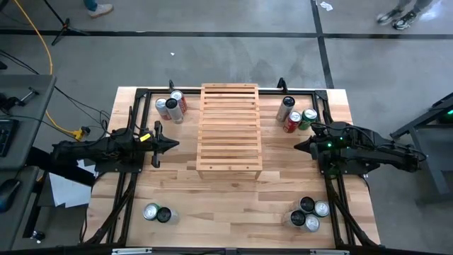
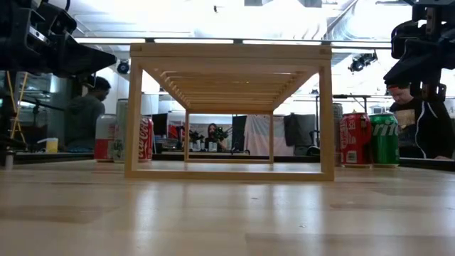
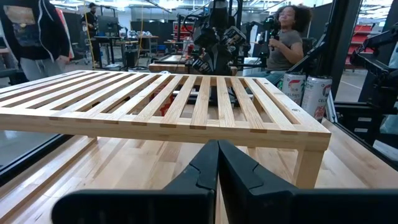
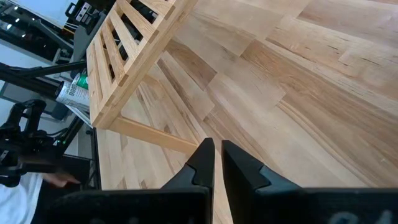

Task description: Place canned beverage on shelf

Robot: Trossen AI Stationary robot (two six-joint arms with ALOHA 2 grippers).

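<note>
People behind shelf [image 3: 186,102] appear in the low and left wrist views.

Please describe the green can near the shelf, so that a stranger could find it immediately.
Find the pale slatted shelf in the table's middle. At its far corner on the right arm's side, three upright cans stand together. The green can is the outermost one, beside a red can and a silver can; only it is green.

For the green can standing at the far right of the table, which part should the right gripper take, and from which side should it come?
Probably the green can is best gripped around its round side wall, near mid-height, since it stands upright. The right gripper could come from the open table on the near side: a red can touches it on the shelf side and a silver can stands just behind.
</note>
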